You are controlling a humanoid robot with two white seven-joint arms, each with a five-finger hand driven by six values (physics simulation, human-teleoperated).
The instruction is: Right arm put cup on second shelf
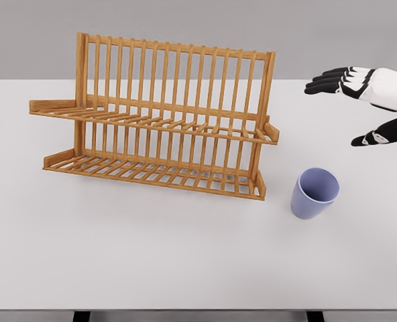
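Head view: right hand (359, 100) open, empty, hovering up-right of cup (314, 192); cup upright on surface (185, 255), down-left of hand.

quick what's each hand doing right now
Right hand: open, fingers spread, holding nothing, above and right of the cup.
Left hand: not in view.

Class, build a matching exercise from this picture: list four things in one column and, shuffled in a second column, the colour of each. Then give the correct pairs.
Things:
1. cup
2. dish rack
3. table
4. right hand

Colours:
A. bare wood, orange-brown
B. plain white
C. pale purple-blue
D. white with black fingers

Pairs: 1-C, 2-A, 3-B, 4-D
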